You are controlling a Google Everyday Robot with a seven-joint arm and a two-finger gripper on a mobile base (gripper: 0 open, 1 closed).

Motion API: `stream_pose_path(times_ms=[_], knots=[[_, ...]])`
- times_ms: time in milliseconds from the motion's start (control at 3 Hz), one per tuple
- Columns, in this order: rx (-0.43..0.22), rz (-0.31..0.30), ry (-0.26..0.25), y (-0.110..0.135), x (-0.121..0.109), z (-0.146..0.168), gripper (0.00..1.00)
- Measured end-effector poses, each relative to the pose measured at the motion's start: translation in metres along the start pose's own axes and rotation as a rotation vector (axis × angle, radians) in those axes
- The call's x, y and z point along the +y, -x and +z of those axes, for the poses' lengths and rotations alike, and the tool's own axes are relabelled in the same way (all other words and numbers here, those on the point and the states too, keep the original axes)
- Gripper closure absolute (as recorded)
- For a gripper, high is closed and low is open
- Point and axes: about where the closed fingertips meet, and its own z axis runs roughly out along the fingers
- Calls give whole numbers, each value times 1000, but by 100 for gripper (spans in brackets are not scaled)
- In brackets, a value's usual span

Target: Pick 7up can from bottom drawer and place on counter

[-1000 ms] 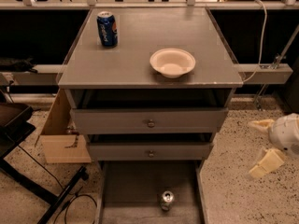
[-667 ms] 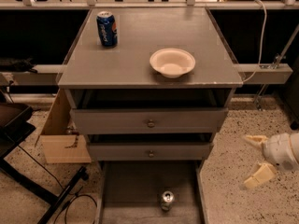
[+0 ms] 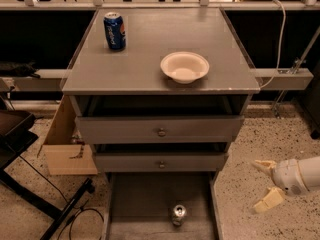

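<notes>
The 7up can (image 3: 179,215) stands upright in the open bottom drawer (image 3: 140,204), near its front middle, its shiny silver top showing. The counter (image 3: 145,54) is the flat grey top of the cabinet. My gripper (image 3: 263,185) is at the lower right, over the speckled floor, right of the drawer and apart from the can. Its two pale fingers (image 3: 264,166) are spread wide and hold nothing.
A blue Pepsi can (image 3: 114,30) stands at the counter's back left. A white bowl (image 3: 184,67) sits near the counter's front right. Two upper drawers with round knobs (image 3: 161,132) are slightly pulled out. A cardboard box (image 3: 65,144) sits left of the cabinet, and a black stand (image 3: 30,184) lies further left.
My gripper has moved down and slightly left along the right side, closer to the bottom drawer's level. The can, bowl and drawers have not moved.
</notes>
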Motion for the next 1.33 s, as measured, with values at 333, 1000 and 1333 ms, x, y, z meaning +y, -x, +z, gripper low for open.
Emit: stream_pose_path(times_ms=[333,1000,1333], knots=[[14,-16,3,6,-1,2,0],[-61,-68,36,-27,-20,40,0],[-88,-61,79,-52,-18,72,0]])
